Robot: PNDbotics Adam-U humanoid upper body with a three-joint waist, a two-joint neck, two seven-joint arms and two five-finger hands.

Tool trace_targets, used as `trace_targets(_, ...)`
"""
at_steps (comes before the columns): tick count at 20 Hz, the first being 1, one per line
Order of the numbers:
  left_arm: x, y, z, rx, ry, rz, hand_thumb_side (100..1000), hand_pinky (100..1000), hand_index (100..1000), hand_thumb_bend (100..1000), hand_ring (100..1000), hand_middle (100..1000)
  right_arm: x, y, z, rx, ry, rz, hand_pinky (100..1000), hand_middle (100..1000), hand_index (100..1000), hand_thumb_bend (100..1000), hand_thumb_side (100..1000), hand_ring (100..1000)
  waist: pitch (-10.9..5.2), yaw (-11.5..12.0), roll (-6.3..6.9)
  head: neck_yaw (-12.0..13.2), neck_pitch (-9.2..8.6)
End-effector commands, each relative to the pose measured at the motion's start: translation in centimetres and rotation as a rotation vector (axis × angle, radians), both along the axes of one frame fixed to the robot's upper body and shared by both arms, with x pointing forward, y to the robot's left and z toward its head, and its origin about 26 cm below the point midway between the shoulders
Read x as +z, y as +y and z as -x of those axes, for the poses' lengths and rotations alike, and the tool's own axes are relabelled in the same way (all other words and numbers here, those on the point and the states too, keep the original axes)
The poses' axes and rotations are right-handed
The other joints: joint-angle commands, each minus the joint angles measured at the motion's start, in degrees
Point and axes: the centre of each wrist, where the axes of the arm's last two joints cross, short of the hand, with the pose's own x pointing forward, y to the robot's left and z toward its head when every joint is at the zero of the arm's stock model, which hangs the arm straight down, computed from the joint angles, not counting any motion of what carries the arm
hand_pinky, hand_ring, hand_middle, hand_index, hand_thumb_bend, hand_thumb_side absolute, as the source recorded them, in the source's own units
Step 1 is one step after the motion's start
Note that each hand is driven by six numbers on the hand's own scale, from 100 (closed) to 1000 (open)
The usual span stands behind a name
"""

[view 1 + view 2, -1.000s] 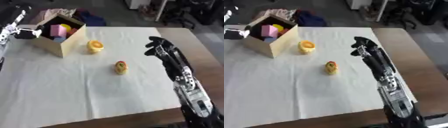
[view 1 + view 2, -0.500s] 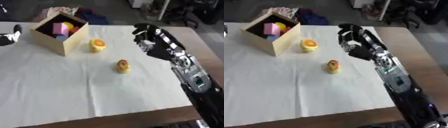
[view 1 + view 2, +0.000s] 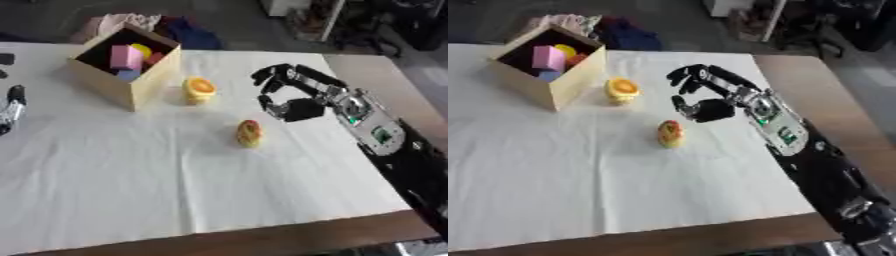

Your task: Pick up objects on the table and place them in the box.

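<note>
two hands | right hand open | left hand only left-eye view, grip unclear

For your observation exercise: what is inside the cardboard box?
Inside the box lie a pink block, a yellow piece, something red and something bluish. Its walls hide whatever is underneath them.

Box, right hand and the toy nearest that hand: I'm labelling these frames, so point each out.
Box [image 3: 150,79]: left eye view, front wall.
Right hand [image 3: 302,108]: left eye view, palm.
Toy [image 3: 249,133]: left eye view, middle.
</note>
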Motion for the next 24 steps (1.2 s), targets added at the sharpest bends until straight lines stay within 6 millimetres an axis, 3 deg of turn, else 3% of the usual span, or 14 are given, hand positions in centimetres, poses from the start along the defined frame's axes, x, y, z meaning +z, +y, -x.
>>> trace_targets(1, 4.4, -0.7, 2.7, -0.123, 0.074, 0.261, 598, 755, 857, 100, 632, 700, 0.8, -1.1, -0.6, 0.007, -0.045, 0.186, 769, 767, 876, 100, 370, 740, -0.39, 0.35, 1.44, -0.54, -0.26)
trace_targets(4, 5.3, -0.6, 4.7, -0.197, 0.171, 0.432, 622, 750, 854, 100, 625, 694, 0.2, -1.4, -0.8, 0.011, -0.059, 0.273, 773, 772, 881, 100, 358, 744, -0.41, 1.04, 1.57, -1.08, -0.24)
trace_targets(9, 4.2, -0.5, 5.9, -0.218, 0.225, 0.537, 648, 749, 853, 100, 622, 693, -0.6, -1.2, -1.1, 0.004, -0.097, 0.346, 774, 772, 884, 100, 317, 745, -0.45, 1.68, 1.68, -1.85, -0.30)
trace_targets(18, 2.5, -0.6, 6.6, -0.246, 0.264, 0.631, 686, 745, 850, 100, 611, 680, -1.7, 0.0, -1.4, 0.051, -0.145, 0.455, 781, 763, 882, 155, 252, 748, -0.32, 2.58, 1.95, -2.30, -0.31)
trace_targets(24, 1.9, -0.5, 6.7, -0.240, 0.272, 0.671, 699, 744, 849, 100, 608, 675, -1.9, -0.1, -1.1, 0.109, -0.126, 0.516, 784, 743, 836, 178, 286, 740, -0.34, 2.73, 1.94, -2.31, -0.27)
